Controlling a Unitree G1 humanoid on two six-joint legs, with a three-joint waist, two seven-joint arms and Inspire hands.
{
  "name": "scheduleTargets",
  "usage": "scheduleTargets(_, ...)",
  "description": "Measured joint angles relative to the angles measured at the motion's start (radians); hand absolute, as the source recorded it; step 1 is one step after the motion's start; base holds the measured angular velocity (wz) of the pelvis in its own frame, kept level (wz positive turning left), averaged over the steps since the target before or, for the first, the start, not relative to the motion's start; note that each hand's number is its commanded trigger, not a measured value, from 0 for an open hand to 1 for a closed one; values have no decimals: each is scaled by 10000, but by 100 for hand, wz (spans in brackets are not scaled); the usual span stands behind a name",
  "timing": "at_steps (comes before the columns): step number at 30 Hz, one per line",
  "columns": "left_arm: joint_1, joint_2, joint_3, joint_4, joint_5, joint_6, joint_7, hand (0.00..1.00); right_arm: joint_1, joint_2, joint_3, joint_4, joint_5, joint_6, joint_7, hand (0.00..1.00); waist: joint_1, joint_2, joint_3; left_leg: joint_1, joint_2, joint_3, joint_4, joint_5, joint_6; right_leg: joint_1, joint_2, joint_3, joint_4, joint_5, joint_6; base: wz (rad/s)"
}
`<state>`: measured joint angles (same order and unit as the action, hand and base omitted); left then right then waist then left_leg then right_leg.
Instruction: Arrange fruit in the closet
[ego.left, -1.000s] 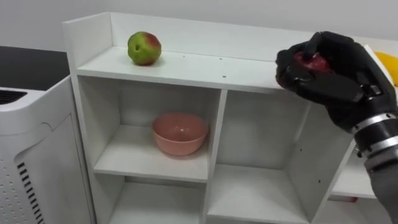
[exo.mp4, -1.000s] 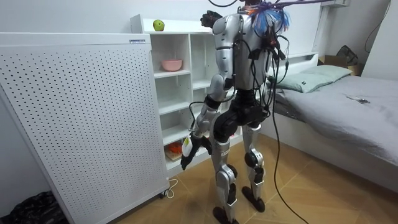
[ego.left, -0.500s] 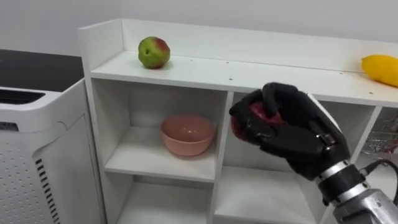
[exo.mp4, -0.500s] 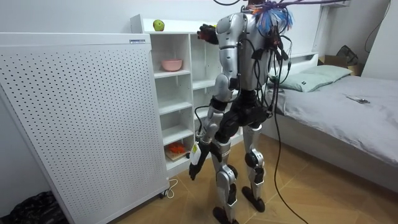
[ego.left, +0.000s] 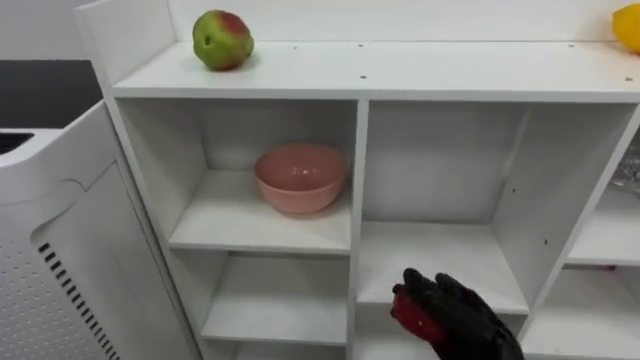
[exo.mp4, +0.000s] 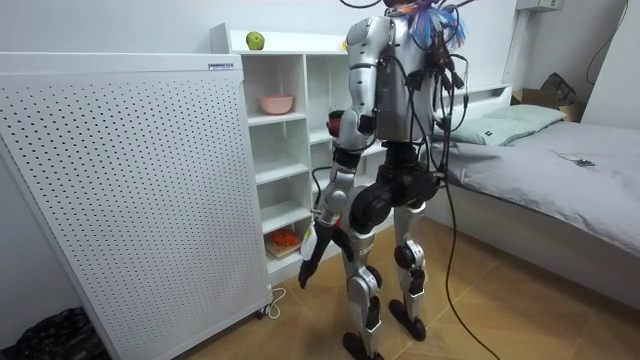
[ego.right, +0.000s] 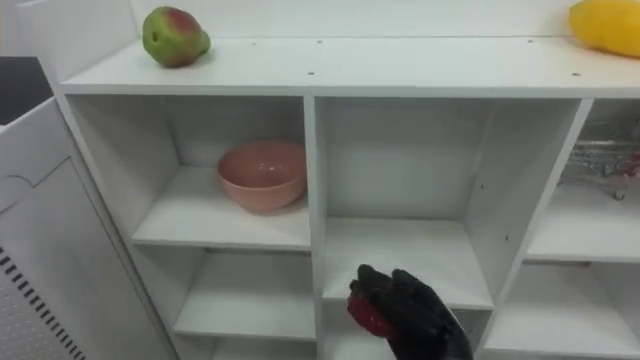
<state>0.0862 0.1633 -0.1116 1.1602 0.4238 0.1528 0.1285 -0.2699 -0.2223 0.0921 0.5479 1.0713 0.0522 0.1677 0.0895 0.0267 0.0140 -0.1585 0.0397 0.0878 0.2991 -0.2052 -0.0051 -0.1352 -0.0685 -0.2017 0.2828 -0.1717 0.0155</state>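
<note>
My right hand (ego.left: 462, 318) is low in front of the white closet (ego.left: 400, 72), level with the middle column's second shelf. Its dark fingers are curled round a red fruit (ego.left: 413, 319), also seen as the red fruit (ego.right: 371, 317) in the right hand (ego.right: 415, 305). A green-and-red apple (ego.left: 222, 40) rests on the closet's top board at the left. A yellow fruit (ego.right: 605, 24) lies on the same board at the right end. A pink bowl (ego.left: 300, 178) stands in the upper left compartment. In the room view my left hand (exo.mp4: 306, 262) hangs by my thigh.
A white perforated panel (exo.mp4: 130, 190) stands against the closet's left side. Something orange (exo.mp4: 283, 240) lies on a low shelf. A metal rack (ego.right: 600, 160) shows in the right-hand compartment. A bed (exo.mp4: 540, 150) is to my right, with bare wooden floor around my feet.
My right hand has come down with the red fruit from the top board's height to the second shelf's level. The head camera has tilted with it.
</note>
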Motion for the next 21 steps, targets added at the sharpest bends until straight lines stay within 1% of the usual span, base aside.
scheduleTargets(2,-266,-16,-143,28,-19,8,9,0,-389,244,-29,850,355,-93,-227,100,3,3,28,-610,-2,19,301,21,36,-662,-42,66,391,-8,-10,-5)
scheduleTargets(3,-363,-28,-143,49,-34,7,22,0,-506,295,-36,1008,459,-93,-281,100,3,-2,53,-796,-2,17,408,26,44,-859,-59,70,516,-15,-21,0)
scheduleTargets(4,-555,-60,-136,76,-233,-9,119,0,-739,333,-42,1362,830,-94,-340,100,7,-19,100,-1160,-17,29,606,46,76,-1270,-126,76,807,-57,-60,0)
scheduleTargets(5,-740,-76,-135,78,-492,-26,185,0,-993,329,-54,1708,1196,-107,-398,100,19,-55,144,-1552,-55,64,826,63,105,-1713,-213,116,1128,-147,-86,0)
scheduleTargets(6,-796,-84,-133,74,-614,-30,200,0,-1087,329,-54,1878,1381,-120,-445,100,50,-59,148,-1740,-74,66,891,74,122,-1902,-251,124,1253,-182,-90,0)
scheduleTargets(7,-878,-108,-146,63,-707,-32,231,0,-1222,321,-58,2136,1661,-150,-544,100,61,-69,162,-2088,-123,67,1032,89,146,-2321,-343,138,1580,-260,-108,3)
scheduleTargets(8,-941,-117,-218,8,-825,-30,319,0,-1339,320,-60,2350,1906,-176,-649,100,73,-106,199,-2414,-171,74,1197,100,162,-2734,-386,266,1900,-347,-97,0)
scheduleTargets(10,-961,-132,-477,-58,-1057,-25,569,0,-1541,317,-69,2646,2397,-171,-844,100,158,-175,246,-2863,-189,150,1364,111,163,-3307,-423,404,2174,-400,-114,-5)
scheduleTargets(12,-1048,-155,-716,-100,-1200,-15,636,0,-1715,288,-256,2802,2827,-171,-1064,100,140,-203,263,-3395,-205,118,1513,203,174,-3836,-472,366,2375,-400,-140,8)
scheduleTargets(14,-1205,-187,-934,-173,-1351,-6,659,0,-2080,260,-609,3017,3460,-205,-1310,100,165,-238,284,-4120,-228,50,1705,329,170,-4547,-514,340,2610,-357,-207,12)
scheduleTargets(16,-1268,-239,-1006,-205,-1580,-12,674,0,-2294,210,-788,3152,3862,-225,-1450,100,230,-244,288,-4519,-219,50,1871,346,169,-4947,-533,341,2759,-332,-230,0)
scheduleTargets(18,-1311,-251,-1083,-193,-1606,-32,758,0,-2509,131,-827,3311,4218,-239,-1452,100,285,-267,310,-4768,-219,80,2054,342,173,-5238,-552,388,2928,-333,-243,0)
scheduleTargets(20,-1431,-246,-1347,-192,-1822,-31,925,0,-3107,59,-1185,3676,4698,-237,-1594,100,252,-295,331,-5248,-309,91,2277,335,186,-5800,-704,399,3320,-410,-289,5)
scheduleTargets(21,-1467,-253,-1436,-192,-1853,-30,964,0,-3260,22,-1299,3761,4825,-254,-1666,100,259,-296,332,-5377,-323,96,2347,332,192,-5938,-718,432,3408,-429,-281,7)
